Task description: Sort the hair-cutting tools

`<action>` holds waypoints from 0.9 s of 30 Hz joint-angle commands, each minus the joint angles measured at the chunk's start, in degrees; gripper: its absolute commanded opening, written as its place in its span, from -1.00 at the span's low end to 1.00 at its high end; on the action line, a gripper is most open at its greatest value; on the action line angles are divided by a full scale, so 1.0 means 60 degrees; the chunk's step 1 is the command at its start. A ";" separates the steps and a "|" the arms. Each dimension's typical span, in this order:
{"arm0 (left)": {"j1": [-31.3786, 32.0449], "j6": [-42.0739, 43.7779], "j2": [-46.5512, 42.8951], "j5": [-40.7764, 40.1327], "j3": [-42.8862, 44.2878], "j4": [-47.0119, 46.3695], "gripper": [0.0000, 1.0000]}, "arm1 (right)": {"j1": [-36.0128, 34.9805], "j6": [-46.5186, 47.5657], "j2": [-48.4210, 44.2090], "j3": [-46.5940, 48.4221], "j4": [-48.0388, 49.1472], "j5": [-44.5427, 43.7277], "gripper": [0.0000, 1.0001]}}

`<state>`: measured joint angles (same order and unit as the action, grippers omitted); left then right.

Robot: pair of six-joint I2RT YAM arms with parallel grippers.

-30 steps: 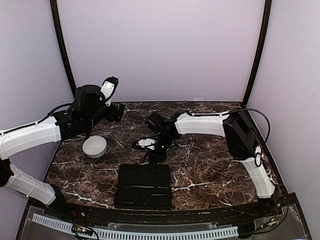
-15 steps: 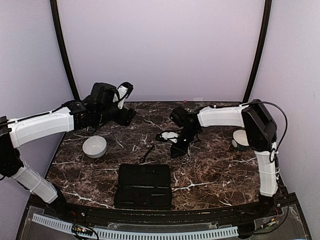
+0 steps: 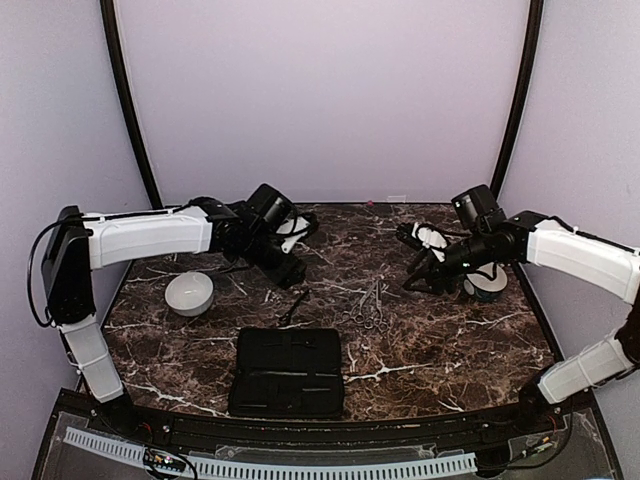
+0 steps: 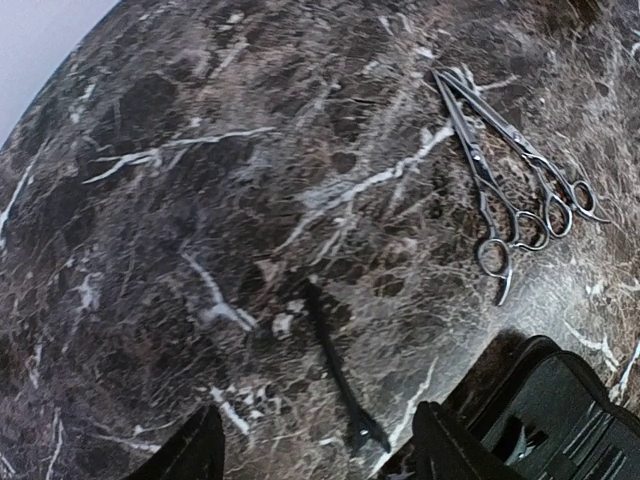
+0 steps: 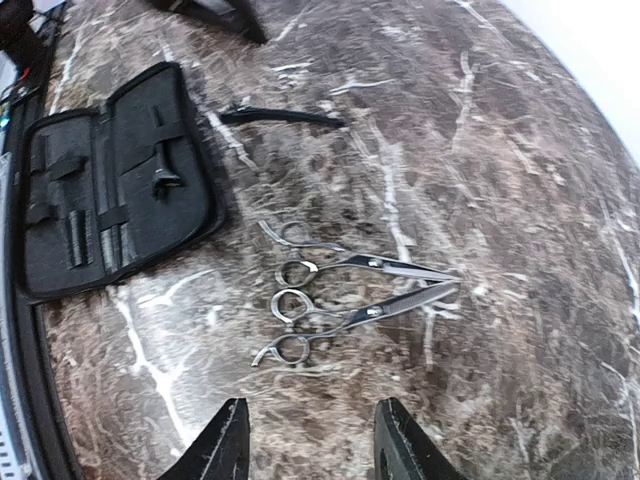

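The dark marble desk [image 3: 450, 340] stood inside pale lilac walls. Within the last second the right gripper [image 5: 310, 432] had withdrawn from the desk centre to the right side, near the right bowl [image 3: 487, 283]. The left gripper [image 4: 318, 440] had swung inward over the centre. Both sets of jaws stood apart and empty. The scissors [image 3: 370, 306], two pairs side by side, lay uncovered right of centre. The dark comb-like piece [image 3: 295, 305] lay just beyond the open black case [image 3: 288, 372]. These tools lay loose on the desk, so sorting was judged incomplete. The left arm appeared placed to take the comb-like piece.
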<state>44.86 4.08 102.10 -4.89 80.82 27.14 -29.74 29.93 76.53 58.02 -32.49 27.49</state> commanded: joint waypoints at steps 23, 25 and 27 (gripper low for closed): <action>-0.0062 -0.0935 0.2959 0.0036 0.1780 0.2616 -0.26 | 0.0284 0.0560 -0.0705 -0.1077 0.1476 0.0235 -0.12; -0.0068 -0.0907 0.2992 0.0256 0.1780 0.2688 -0.36 | 0.0283 0.0609 -0.0587 -0.1032 0.1400 0.0253 -0.12; -0.0057 -0.0885 0.3020 0.0527 0.1753 0.2701 -0.38 | 0.0285 0.0646 -0.0526 -0.1006 0.1366 0.0252 -0.13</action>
<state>44.84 -0.75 120.38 -4.69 90.06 40.88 -28.08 32.80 72.64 52.03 -25.26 28.16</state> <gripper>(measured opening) 0.319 0.438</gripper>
